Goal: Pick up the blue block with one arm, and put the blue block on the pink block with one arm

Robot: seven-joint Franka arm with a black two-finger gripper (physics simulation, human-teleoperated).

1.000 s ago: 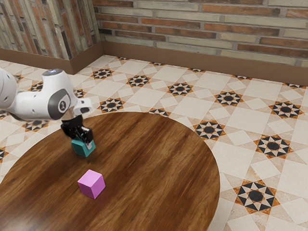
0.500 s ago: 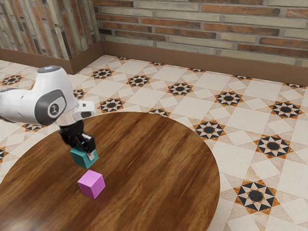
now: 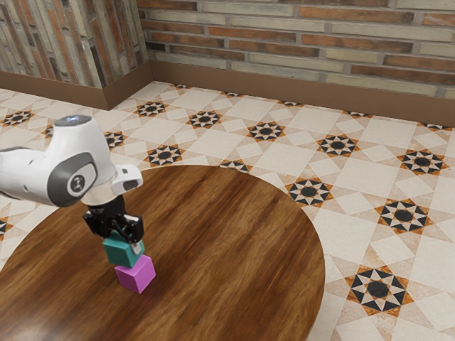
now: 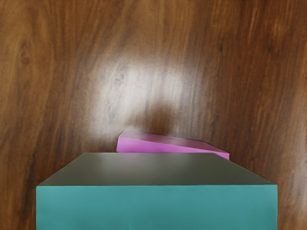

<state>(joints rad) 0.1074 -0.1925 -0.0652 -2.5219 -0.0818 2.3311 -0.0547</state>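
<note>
pincer (image 3: 117, 233): clamped on the blue block, one finger on each side of its top
blue block (image 3: 123, 251): between the pincer tips, level; a cube, so no long axis
pink block (image 3: 135, 275): straight below the pincer, on table (image 3: 234, 227)
count: 1 blue, 1 pink
hidden: blue-pink contact unclear; in the wrist view blue covers most of pink, and blue's lower part is cut off

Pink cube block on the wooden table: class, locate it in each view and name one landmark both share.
Exterior view: the pink cube block sits low on the exterior view's left, just beneath the teal-blue cube block.
Wrist view: its pink edge peeks out just beyond the teal-blue cube block.
Shared landmark: the teal-blue cube block.
</note>
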